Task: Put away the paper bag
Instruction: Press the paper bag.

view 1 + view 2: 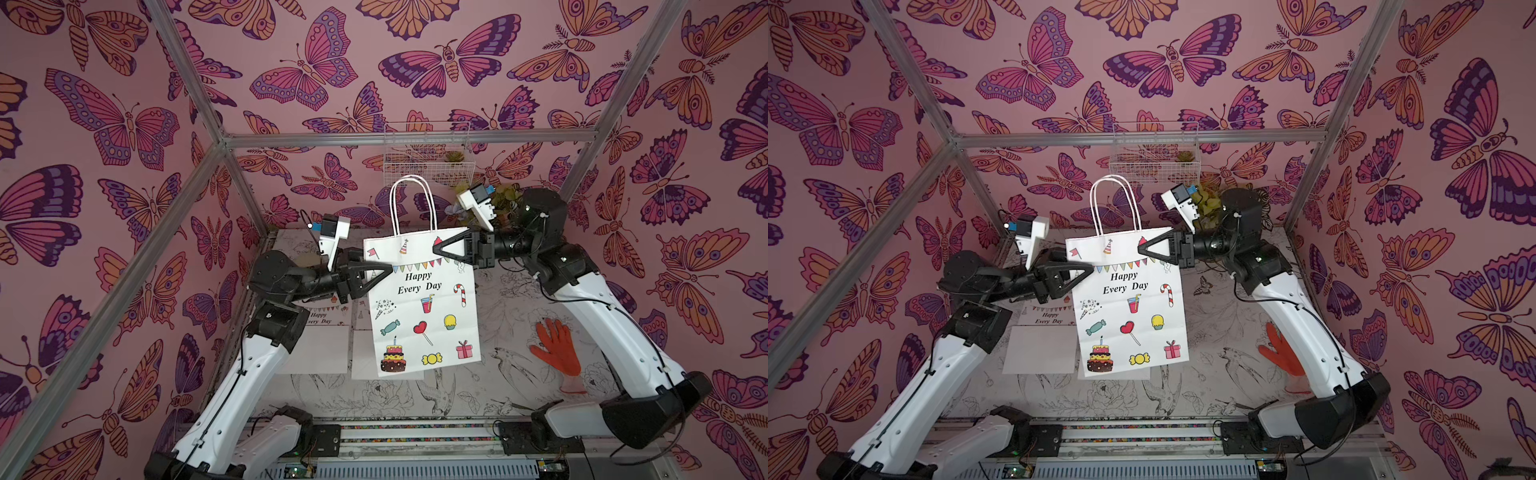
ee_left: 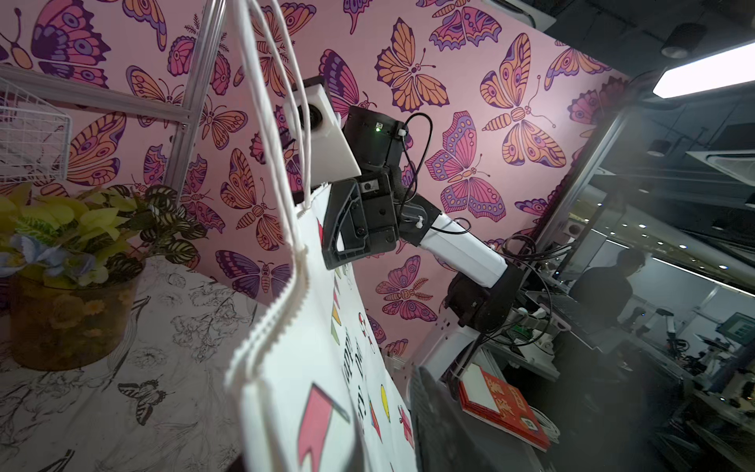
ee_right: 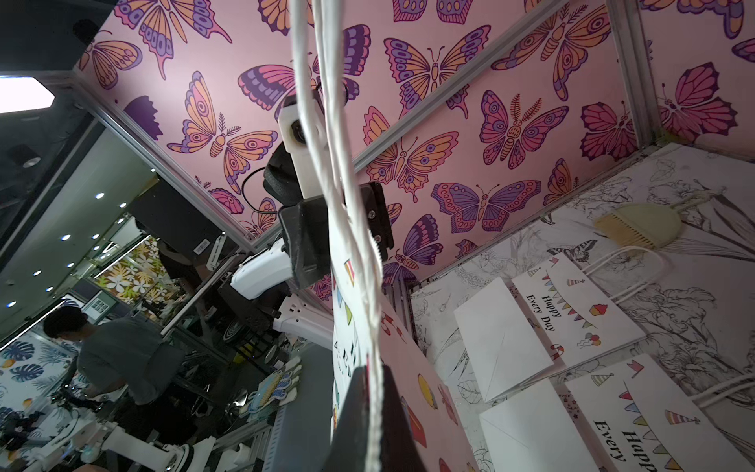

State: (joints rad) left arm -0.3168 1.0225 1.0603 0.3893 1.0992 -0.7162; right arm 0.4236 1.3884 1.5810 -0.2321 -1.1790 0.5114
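Tension is the worry. In both top views the paper bag [image 1: 424,307] hangs upright above the surface [image 1: 511,374], the right tool [image 1: 436,249] clamped on one upper corner, the left tool [image 1: 383,271] straddling the opposite edge. The left wrist view cannot settle whether that tool pinches yet. The right wrist view shows the handles [image 3: 355,245] loose, so both arms should travel level, without pulling apart.

Robotics lab, test cell of aluminium frame [image 1: 407,135] and butterfly-print walls [image 1: 124,124], beyond it cluttered benches [image 2: 670,367], a person [image 2: 604,286], other robot arms [image 3: 135,443], ceiling lights [image 2: 702,75]
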